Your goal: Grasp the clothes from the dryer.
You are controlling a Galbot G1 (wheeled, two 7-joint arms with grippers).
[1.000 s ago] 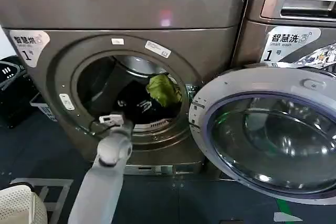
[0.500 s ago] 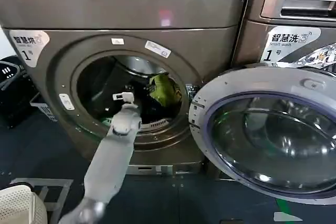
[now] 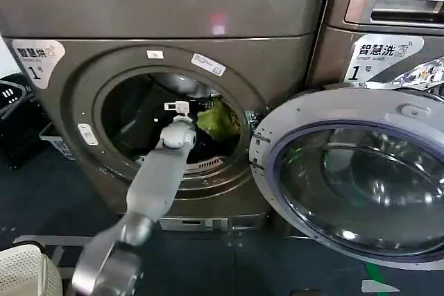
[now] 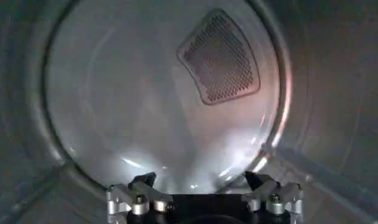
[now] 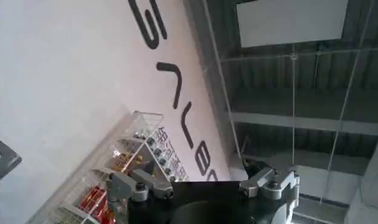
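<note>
A: Where is the left gripper (image 4: 201, 182) relative to the dryer (image 3: 166, 67)?

B: It is inside the round opening. In the head view the grey left arm (image 3: 156, 178) rises from below the dryer's front and passes over the lower rim, with its wrist in the middle of the opening. The left wrist view looks straight into the drum (image 4: 158, 103), toward the pale back wall and its perforated vent panel (image 4: 220, 58).

A: And its fingers?

B: Spread apart, one dark fingertip (image 4: 143, 180) on each side, with nothing between them.

A: Where are the clothes?

B: Inside the dryer, toward the side of the opening nearest the open door (image 3: 357, 178). A green garment (image 3: 220, 119) lies on top of dark clothing (image 3: 208, 145), just beside the wrist. I cannot tell whether the arm touches them.

A: The door itself?

B: Swung fully open beside the dryer, its glass facing outward.

A: And the right gripper (image 5: 204, 181)?

B: Away from the dryer, pointing up toward a white wall with large lettering (image 5: 170, 109) and a ceiling. Its fingers stand apart, holding nothing
</note>
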